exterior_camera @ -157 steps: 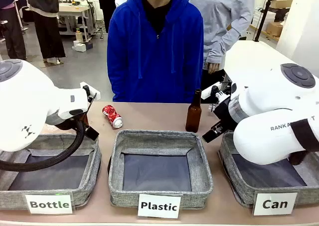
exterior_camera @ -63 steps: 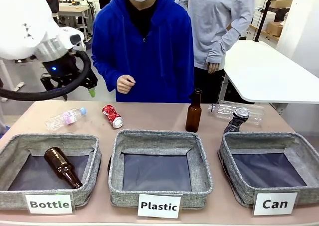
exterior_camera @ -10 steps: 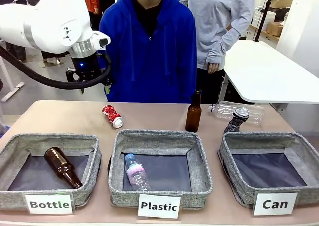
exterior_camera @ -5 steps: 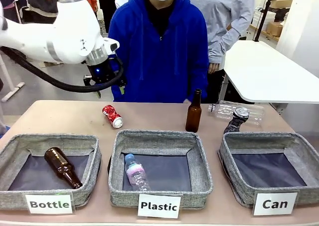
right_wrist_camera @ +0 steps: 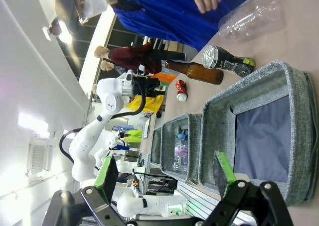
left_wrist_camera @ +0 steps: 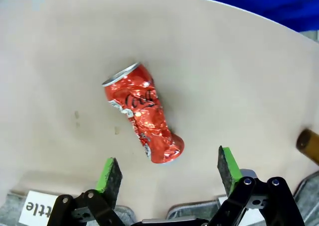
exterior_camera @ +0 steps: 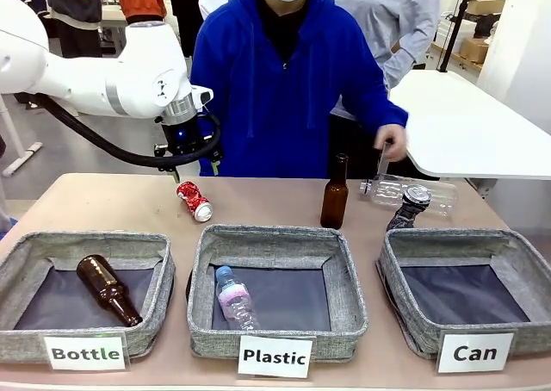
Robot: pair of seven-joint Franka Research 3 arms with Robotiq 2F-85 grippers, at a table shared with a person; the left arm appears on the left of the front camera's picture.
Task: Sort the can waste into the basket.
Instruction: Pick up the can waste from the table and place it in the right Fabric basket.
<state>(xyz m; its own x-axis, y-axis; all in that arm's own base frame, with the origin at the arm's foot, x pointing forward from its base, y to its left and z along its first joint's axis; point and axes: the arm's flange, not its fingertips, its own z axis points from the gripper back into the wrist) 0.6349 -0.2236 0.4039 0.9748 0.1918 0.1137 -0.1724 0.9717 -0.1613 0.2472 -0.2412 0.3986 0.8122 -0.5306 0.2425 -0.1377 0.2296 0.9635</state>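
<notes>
Crushed red soda can (left_wrist_camera: 143, 113) on its side on the tabletop (exterior_camera: 258, 197), behind the "Plastic" basket (exterior_camera: 275, 233), well apart from the "Can" basket (exterior_camera: 448, 236). Left gripper (left_wrist_camera: 168, 171) over it, fingers (left_wrist_camera: 109, 173) spread, empty; right gripper (right_wrist_camera: 164, 175) likewise spread, empty. Probably light, thin-walled, slick, springy: best pinched gently across the dented middle.

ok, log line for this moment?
left tool open above red can | right tool open, holding nothing | basket: no cans in
</notes>
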